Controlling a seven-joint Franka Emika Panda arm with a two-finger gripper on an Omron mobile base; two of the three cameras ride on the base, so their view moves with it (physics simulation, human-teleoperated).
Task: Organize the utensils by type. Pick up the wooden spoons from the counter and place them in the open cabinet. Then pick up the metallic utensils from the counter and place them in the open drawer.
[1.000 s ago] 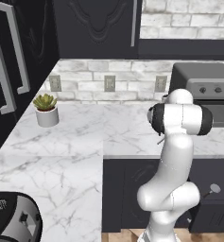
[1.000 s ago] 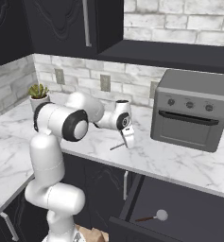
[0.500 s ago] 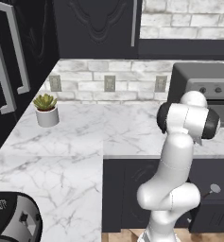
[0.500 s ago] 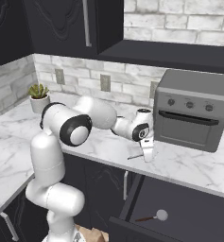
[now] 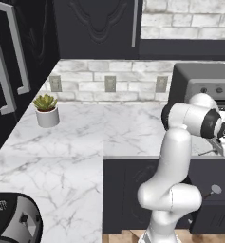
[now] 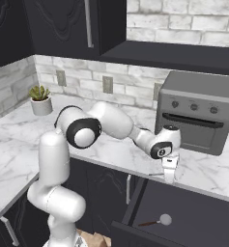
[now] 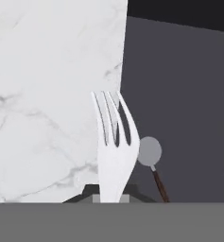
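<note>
Gripper [image 6: 169, 177] clamped on thin silver metal fork [image 7: 113, 151].
Held above white marble counter's [image 6: 111, 144] front edge; grey-headed ladle [image 6: 159, 220] lies in open black drawer [image 6: 183, 212].

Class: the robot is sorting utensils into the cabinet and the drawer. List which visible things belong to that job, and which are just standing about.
Part of the job:
- fork, held in the shut gripper
- ladle, lying in the open drawer
- counter
- wall cabinet

Standing about:
- toaster oven
- potted plant
- toaster
- wall outlets
</note>
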